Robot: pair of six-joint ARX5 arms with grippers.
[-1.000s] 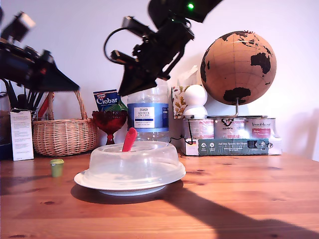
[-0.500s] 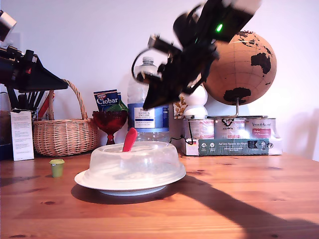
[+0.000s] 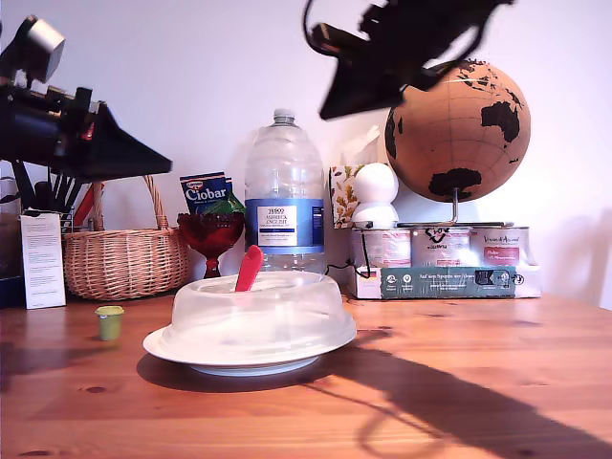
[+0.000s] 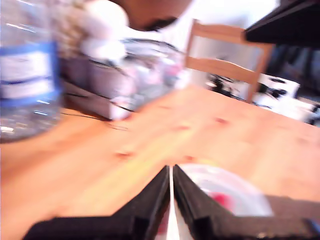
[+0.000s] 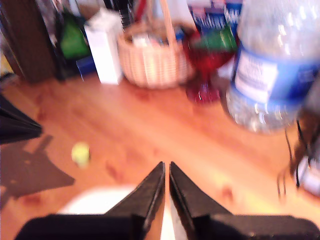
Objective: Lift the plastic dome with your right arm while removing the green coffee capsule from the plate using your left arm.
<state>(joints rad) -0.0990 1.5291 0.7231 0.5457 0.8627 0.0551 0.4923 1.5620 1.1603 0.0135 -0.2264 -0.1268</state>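
Swung up toward the exterior view's right since a second ago: my second gripper (image 3: 333,105), now clear of the water bottle (image 3: 284,191). Plastic dome (image 3: 256,316) sitting on the plate (image 3: 163,346); green coffee capsule (image 3: 109,322) apart, before the basket (image 3: 124,260). First wrist view: my first gripper (image 4: 171,172) pressed together, empty, above the dome. Second wrist view: pressed together too, capsule blurred.

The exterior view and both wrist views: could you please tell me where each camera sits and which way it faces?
Exterior view: low by the table, facing the plastic dome and the wall; two black arms show.
First wrist view: looks along my first gripper, over the dome, towards a chair.
Second wrist view: looks along my second gripper towards the wicker basket.
Shared: all show the water bottle.
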